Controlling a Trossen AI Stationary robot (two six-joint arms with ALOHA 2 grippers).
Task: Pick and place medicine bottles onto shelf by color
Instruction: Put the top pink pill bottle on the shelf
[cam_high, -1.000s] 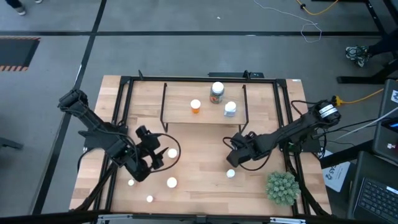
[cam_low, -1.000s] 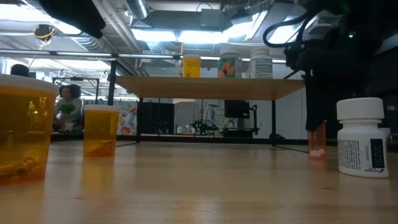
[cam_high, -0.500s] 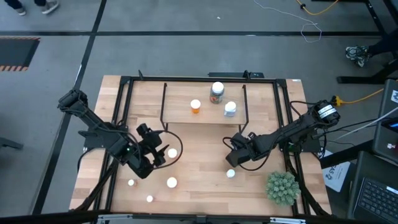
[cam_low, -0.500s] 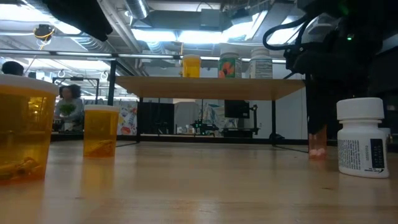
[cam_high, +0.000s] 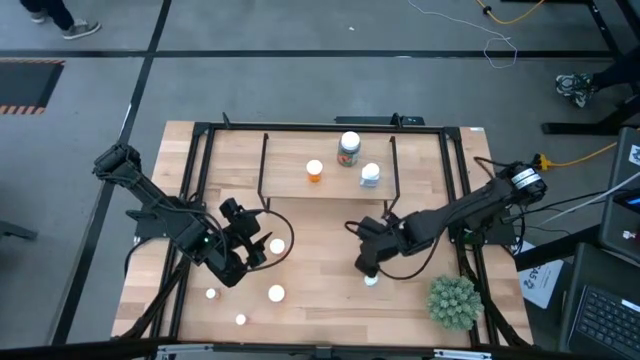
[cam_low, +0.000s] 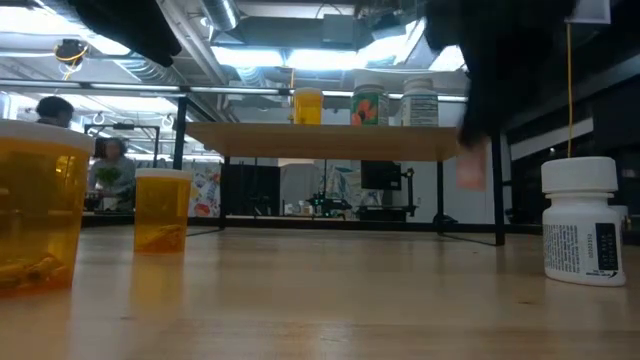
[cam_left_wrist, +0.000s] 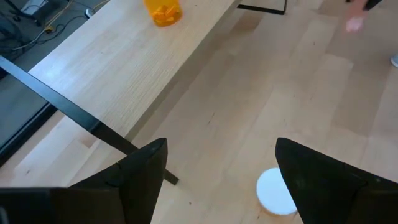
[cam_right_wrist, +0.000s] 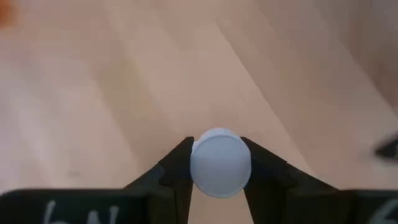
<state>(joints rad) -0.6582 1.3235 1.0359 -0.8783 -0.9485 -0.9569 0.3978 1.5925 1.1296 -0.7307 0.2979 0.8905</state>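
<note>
Near the middle of the tabletop (cam_high: 320, 290), a little toward its right edge, the right gripper (cam_right_wrist: 219, 163) has its fingers pinched narrow on a small bottle with a pale cap (cam_right_wrist: 220, 163), which the low view shows as a pinkish blur hanging above the wood, so it looks lifted. The hold is on the cap end alone, and I judge that a fast swing toward the shelf (cam_high: 330, 190) could let the bottle tilt or slip out; another white bottle (cam_high: 371, 280) stands just beside the gripper and could be clipped. On the shelf, near the tabletop's far edge, an orange bottle (cam_high: 315, 171), a larger jar (cam_high: 349, 147) and a white-capped bottle (cam_high: 370, 175) stand close together, so a careless placement may knock one over or put the colour in the wrong spot. The left gripper (cam_left_wrist: 214, 171) waits over the left half with fingers spread wide, empty, above a white cap (cam_left_wrist: 275, 191). More bottles (cam_high: 275, 294) stand near the front left corner, and a spiky green plant (cam_high: 453, 302) near the front right. The wood is pale and smooth. Beyond it lie grey floor, cables and, in the low view, people (cam_low: 105, 165) at benches.
</note>
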